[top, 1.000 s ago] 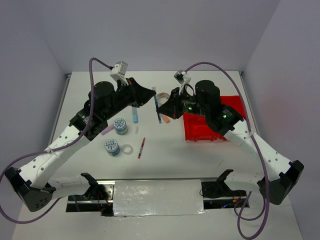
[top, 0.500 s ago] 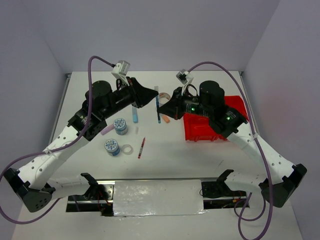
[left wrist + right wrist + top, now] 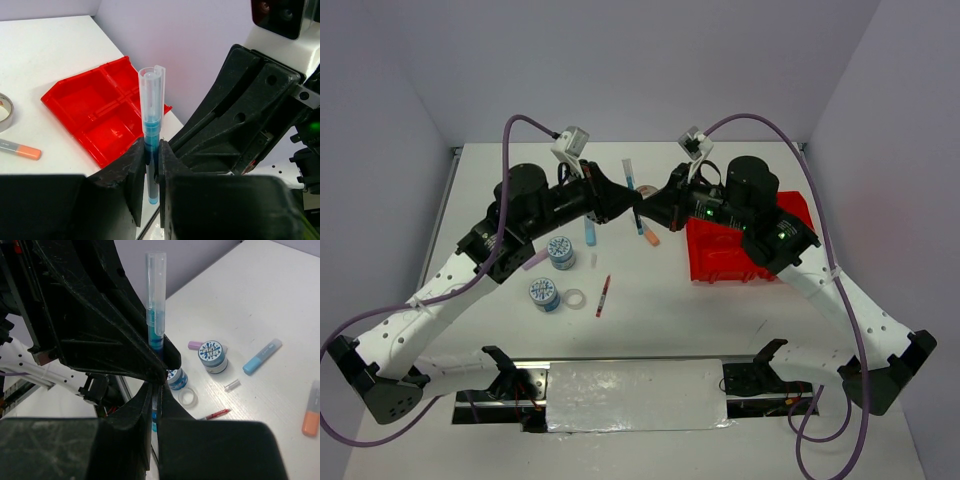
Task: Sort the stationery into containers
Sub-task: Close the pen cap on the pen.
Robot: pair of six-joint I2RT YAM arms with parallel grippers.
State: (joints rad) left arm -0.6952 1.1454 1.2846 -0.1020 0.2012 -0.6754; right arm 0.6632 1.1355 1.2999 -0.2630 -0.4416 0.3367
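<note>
Both the left fingers (image 3: 132, 175) and right fingers (image 3: 167, 412) clench the blue pen (image 3: 151, 100), upright between them.

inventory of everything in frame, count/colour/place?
blue pen: 1, blue with a clear cap, upright in the air, gripped by both grippers
red pen: 1, red, table centre
markers: 3; light-blue and orange mid-table, lilac by the left arm
patterned-lidded jars: 2, blue-white, left of centre
clear tape ring: 1, beside the nearer jar
grey tape roll: 1, far centre, mostly hidden
small clear cap: 1, near the light-blue marker
red tray: 1, four compartments, right side
table: 1, white
left gripper: black, shut on the blue pen
right gripper: black, shut on the blue pen
</note>
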